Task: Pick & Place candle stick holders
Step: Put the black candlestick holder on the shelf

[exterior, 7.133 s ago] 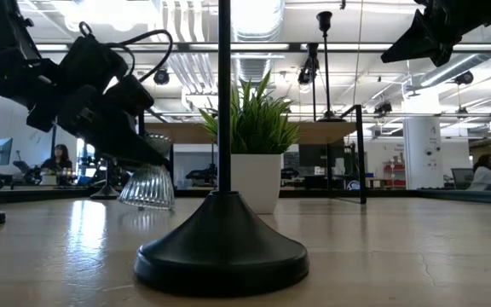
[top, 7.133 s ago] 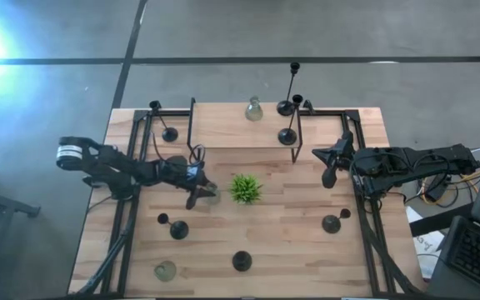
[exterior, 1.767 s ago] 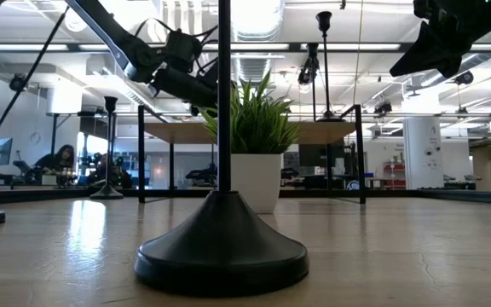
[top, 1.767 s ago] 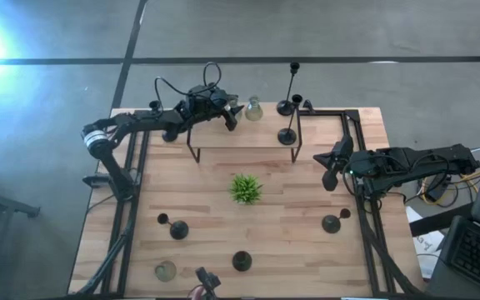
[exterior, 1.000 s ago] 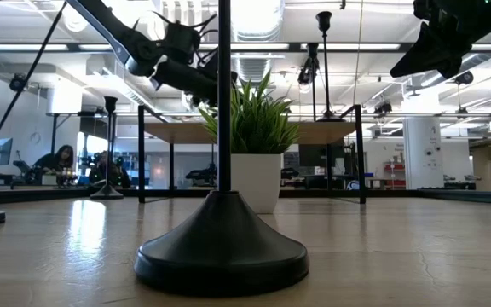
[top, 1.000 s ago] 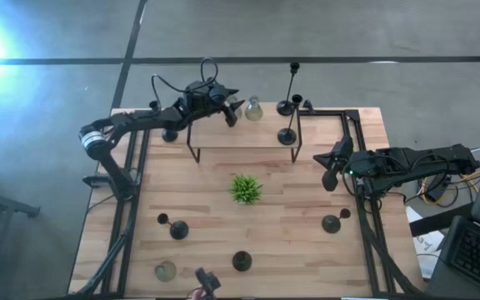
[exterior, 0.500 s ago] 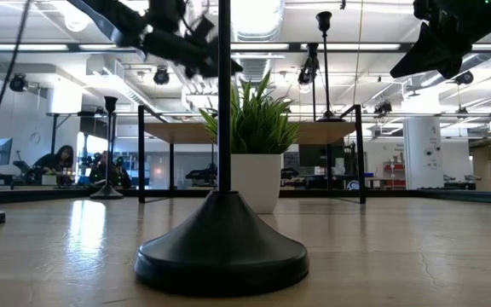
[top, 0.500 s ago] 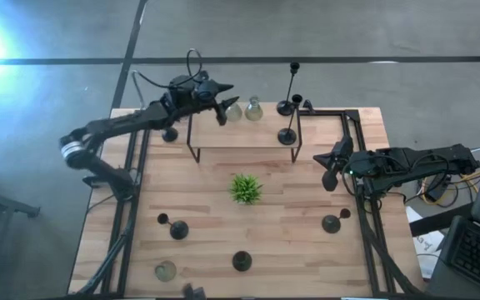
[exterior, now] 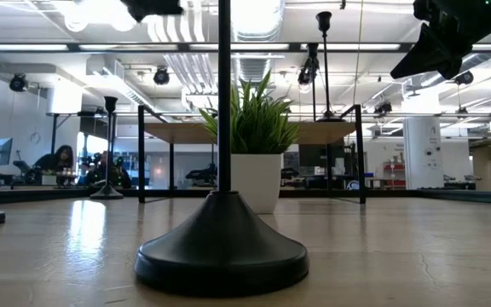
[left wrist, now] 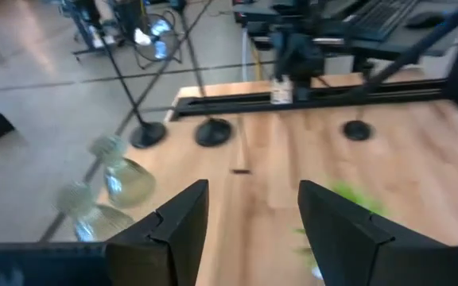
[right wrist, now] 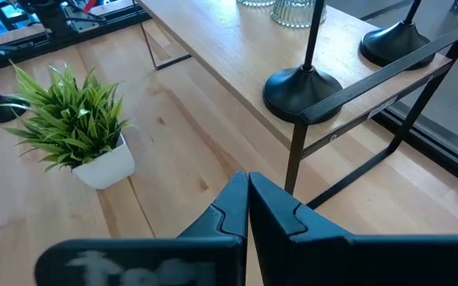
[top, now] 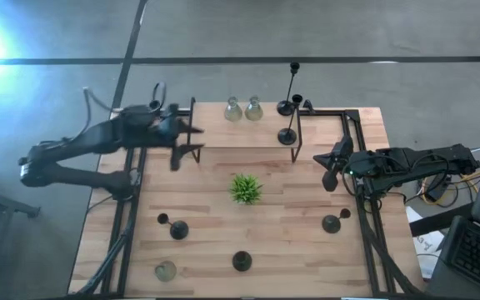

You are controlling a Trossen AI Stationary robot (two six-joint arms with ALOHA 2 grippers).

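Observation:
Two clear glass candle stick holders [top: 232, 108] [top: 253, 108] stand on their bases on the raised wooden shelf [top: 240, 135] at the far side; the left wrist view shows them too [left wrist: 126, 179]. Black holders stand on the shelf's right end [top: 287, 136] and on the table [top: 178, 229] [top: 241, 261] [top: 332, 222]. One more glass holder [top: 165, 270] sits at the near left. My left gripper [top: 190, 142] [left wrist: 253, 191] hangs open and empty above the shelf's left end. Over the table's right side my right gripper [top: 330, 177] [right wrist: 249, 206] stays shut on nothing.
A small green plant in a white pot [top: 244, 188] stands mid-table. One black holder [top: 169, 133] stands at the far left, just beyond my left gripper. Black metal frames [top: 132, 192] run along both table sides. In the low view a holder's domed base [exterior: 222, 251] fills the foreground.
My left gripper has drawn back from the shelf toward the table's left edge and a little nearer, rising as it went. The glass holder that it was at stays standing on the shelf beside the other glass one.

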